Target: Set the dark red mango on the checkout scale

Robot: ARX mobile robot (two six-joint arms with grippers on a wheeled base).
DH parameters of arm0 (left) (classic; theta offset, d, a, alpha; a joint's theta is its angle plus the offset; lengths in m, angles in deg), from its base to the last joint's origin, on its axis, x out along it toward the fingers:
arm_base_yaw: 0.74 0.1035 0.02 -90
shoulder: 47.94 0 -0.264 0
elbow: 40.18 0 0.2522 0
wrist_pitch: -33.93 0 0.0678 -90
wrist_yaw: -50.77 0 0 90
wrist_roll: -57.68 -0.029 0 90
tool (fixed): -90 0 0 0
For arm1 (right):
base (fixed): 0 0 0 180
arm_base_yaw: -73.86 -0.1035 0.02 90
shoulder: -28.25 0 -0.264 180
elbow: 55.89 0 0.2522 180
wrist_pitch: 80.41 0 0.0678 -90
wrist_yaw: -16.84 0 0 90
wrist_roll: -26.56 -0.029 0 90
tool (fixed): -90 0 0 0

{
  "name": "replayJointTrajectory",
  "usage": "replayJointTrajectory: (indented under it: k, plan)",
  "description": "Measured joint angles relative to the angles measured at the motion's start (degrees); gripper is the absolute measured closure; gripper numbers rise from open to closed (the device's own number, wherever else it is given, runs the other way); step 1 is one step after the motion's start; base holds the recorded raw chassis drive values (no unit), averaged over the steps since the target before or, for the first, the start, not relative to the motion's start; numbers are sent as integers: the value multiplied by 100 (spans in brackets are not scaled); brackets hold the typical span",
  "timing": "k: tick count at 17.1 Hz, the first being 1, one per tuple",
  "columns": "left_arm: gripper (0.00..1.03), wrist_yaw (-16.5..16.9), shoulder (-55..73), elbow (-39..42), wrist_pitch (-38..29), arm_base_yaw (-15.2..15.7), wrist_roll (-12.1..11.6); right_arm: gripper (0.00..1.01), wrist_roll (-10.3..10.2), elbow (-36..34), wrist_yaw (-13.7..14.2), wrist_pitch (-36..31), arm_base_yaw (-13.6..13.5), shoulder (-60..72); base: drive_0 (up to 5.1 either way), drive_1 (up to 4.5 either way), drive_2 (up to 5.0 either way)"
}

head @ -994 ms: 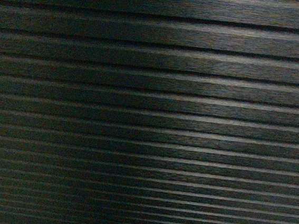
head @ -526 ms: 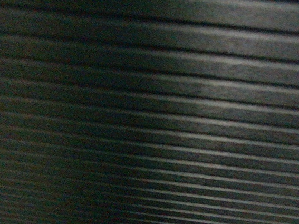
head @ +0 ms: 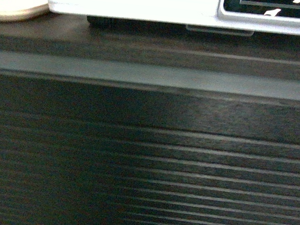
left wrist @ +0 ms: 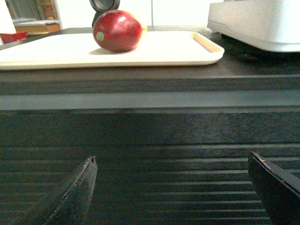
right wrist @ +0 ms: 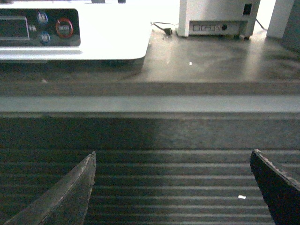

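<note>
Left hand point(left wrist: 171, 187) level, jaws wide apart

All views close, facing checkout point(head: 147, 144)

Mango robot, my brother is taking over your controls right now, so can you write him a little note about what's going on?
Left gripper: open, empty, low in front of the checkout.
Right gripper: open, empty, also low at the slatted front.
Dark red mango: sitting on the beige tray on the counter.
Scale: right of the tray, nothing seen on it.
Done: nothing picked up.
Left: grab the mango, put it on the scale.
</note>
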Motion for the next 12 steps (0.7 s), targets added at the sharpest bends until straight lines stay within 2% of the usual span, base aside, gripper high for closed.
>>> replayJointTrajectory:
  k: [12]
  plan:
    - [5,0,0,0,-20,0,0,3,2,0,0,-31,0,0,0,0,0]
